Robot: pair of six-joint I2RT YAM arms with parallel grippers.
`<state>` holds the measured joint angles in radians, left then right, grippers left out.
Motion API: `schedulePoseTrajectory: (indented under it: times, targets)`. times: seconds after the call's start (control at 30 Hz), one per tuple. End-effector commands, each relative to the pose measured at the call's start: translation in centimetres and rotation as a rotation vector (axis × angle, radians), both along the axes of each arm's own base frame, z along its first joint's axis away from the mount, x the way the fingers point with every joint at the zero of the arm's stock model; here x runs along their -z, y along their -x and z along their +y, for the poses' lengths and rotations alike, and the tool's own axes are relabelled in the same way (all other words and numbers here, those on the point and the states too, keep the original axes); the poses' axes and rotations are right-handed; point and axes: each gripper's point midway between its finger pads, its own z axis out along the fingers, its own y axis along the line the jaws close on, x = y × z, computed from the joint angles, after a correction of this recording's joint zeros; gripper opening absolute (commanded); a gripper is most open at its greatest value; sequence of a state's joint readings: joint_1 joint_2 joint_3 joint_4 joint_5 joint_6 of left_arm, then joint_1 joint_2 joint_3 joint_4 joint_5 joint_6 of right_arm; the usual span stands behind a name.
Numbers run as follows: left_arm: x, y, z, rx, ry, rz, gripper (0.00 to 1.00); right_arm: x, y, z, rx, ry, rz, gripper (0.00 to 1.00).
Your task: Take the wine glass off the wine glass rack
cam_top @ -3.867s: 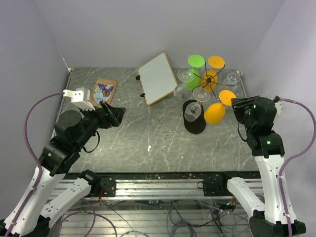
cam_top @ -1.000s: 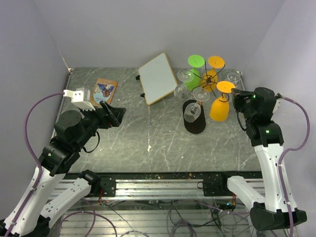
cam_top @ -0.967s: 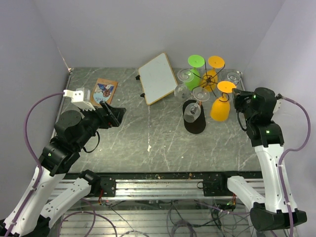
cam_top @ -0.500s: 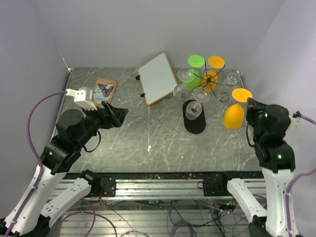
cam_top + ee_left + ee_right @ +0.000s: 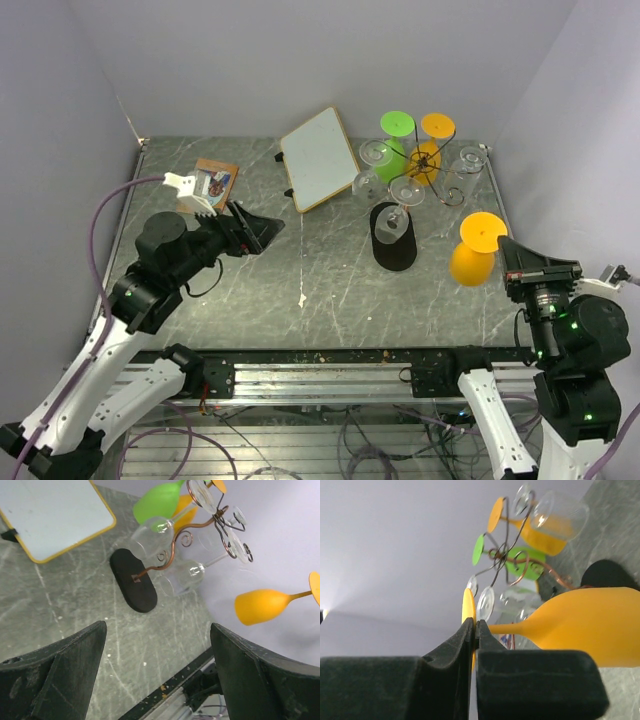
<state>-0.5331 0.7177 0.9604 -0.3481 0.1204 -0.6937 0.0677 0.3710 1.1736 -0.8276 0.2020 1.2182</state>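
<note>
The right gripper [image 5: 474, 625] is closed tightly on the thin edge of the flat foot of the orange wine glass [image 5: 470, 258]; I see no gap between its fingers. I think the foot is taken because the glasses hang on the rack upside down, so the foot is the part which sits in the wire arm and which must slide out of it. This explains the pose: the foot is up and the bowl hangs lower, tilted to the side.

The glass is in the air, clear of the wine glass rack [image 5: 393, 252], to the right of it and nearer to the robot, and it touches nothing except the fingers. So the removal itself looks done, and the glass is not yet put down.

The left gripper [image 5: 157, 627] is wide open and holds nothing. It hovers above the left part of the worktop [image 5: 300, 260], well apart from the rack, probably to keep out of the way.

The glass is opaque orange, with a rounded bowl, a thin stem and a round flat foot. A green glass [image 5: 395, 150], another orange one and some clear ones hang on the rack
</note>
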Motion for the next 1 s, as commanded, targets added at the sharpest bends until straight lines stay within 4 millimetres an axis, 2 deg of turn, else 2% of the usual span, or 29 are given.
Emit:
schedulePoseTrajectory:
  times: [0.0,0.13,0.23,0.3,0.47,0.7,0.83,0.97]
  targets:
    - [-1.3,0.5,-2.7,0.132,0.132,-0.005,0.95,-2.1,2.0,3.8,-0.223,0.038,-0.067,0.00]
    - [-1.8,1.0,-4.1,0.208,0.219,0.009,0.95,-3.4,3.0,6.9,-0.409,-0.017,-0.123,0.00]
    - [-2.4,1.7,-4.9,0.273,0.289,0.001,0.95,-5.7,3.7,9.7,-0.591,-0.100,-0.232,0.00]
    - [-2.9,2.1,-5.4,0.315,0.333,-0.006,0.95,-7.3,4.0,10.7,-0.670,-0.159,-0.295,0.00]
    - [-5.2,3.5,-6.3,0.438,0.466,-0.065,0.95,-10.7,4.1,11.6,-0.769,-0.257,-0.399,0.00]
    - [-9.3,5.6,-7.0,0.614,0.665,-0.163,0.95,-13.6,3.5,12.4,-0.909,-0.400,-0.487,0.00]
    - [-10.7,6.7,-8.0,0.689,0.743,-0.197,0.95,-13.6,2.0,13.0,-0.974,-0.453,-0.473,0.00]
    - [-10.6,6.9,-9.2,0.729,0.783,-0.181,0.95,-13.9,1.3,13.2,-1.016,-0.485,-0.475,0.00]
